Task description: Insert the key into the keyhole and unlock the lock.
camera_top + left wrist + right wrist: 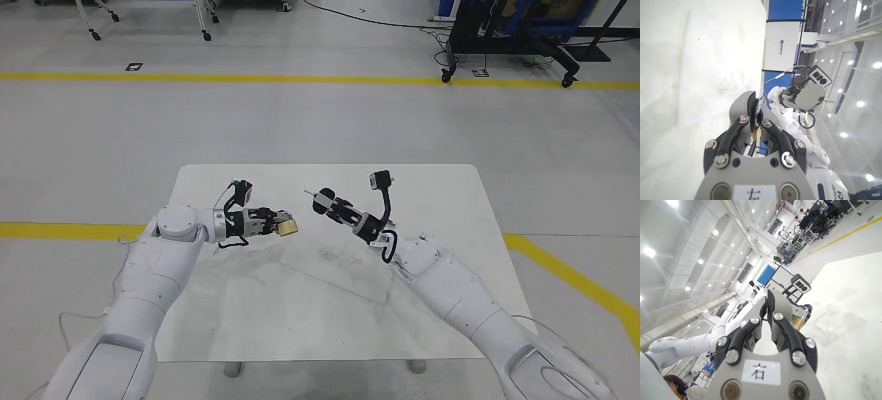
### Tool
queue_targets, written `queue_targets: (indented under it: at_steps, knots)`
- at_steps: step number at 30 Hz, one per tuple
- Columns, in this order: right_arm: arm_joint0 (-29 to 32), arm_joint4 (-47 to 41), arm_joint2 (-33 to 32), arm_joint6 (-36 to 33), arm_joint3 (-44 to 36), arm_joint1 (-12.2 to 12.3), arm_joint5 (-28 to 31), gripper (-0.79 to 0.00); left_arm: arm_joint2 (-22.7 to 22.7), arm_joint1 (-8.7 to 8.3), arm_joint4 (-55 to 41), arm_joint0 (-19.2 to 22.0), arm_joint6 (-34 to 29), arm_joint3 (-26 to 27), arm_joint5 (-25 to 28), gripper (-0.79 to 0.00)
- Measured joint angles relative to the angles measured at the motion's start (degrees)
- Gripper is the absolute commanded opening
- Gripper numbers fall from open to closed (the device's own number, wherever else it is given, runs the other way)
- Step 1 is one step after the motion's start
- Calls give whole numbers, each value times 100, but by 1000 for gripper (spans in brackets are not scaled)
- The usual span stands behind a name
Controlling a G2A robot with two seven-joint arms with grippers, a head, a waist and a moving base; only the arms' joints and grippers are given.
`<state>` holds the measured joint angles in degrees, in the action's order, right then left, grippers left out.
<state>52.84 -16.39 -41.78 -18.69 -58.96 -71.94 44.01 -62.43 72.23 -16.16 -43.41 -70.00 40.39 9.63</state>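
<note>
**White table (pixel 430 190) in a factory hall: lock and key held above it, apart.**

The left gripper (pixel 274 222) is clamped on the brass lock (pixel 288 228). The right gripper (pixel 321 198) is closed on the key (pixel 309 191), whose blade points past the lock with a gap between them. The keyhole cannot be made out. Both parts are probably rigid, smooth metal. The lock is the heavier and may twist between the pads under insertion load, so hold it across its flat faces. The key is light and thin: grip the head and leave the blade free.
</note>
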Motion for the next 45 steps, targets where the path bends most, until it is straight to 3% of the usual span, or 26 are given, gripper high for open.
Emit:
queue_targets:
  at_steps: [8,12,18,22,27,34,45]
  knots:
    - [0,0,1,-3,-1,0,1,-785,1,0,0,-17,15,13,-18,-785]
    - [-13,702,-52,227,-214,9,27,-785,39,17,-189,-139,-51,49,-584,-785]
    - [-32,3362,-334,758,-832,143,-79,-785,81,91,-796,79,-680,-401,-1813,-785]
    - [267,6041,-564,1290,-1687,329,-450,-785,249,171,-946,311,-1033,-790,-2593,-785]
    - [794,8134,-742,1444,-2573,512,-891,-785,480,275,-879,479,-980,-1094,-3099,-785]
    - [1223,9840,-863,531,-3685,675,-1174,-785,534,357,-984,679,-636,-1476,-3251,-785]
    - [1188,10871,-368,-750,-4275,573,-1565,-785,657,397,-809,748,-575,-1542,-2923,-785]
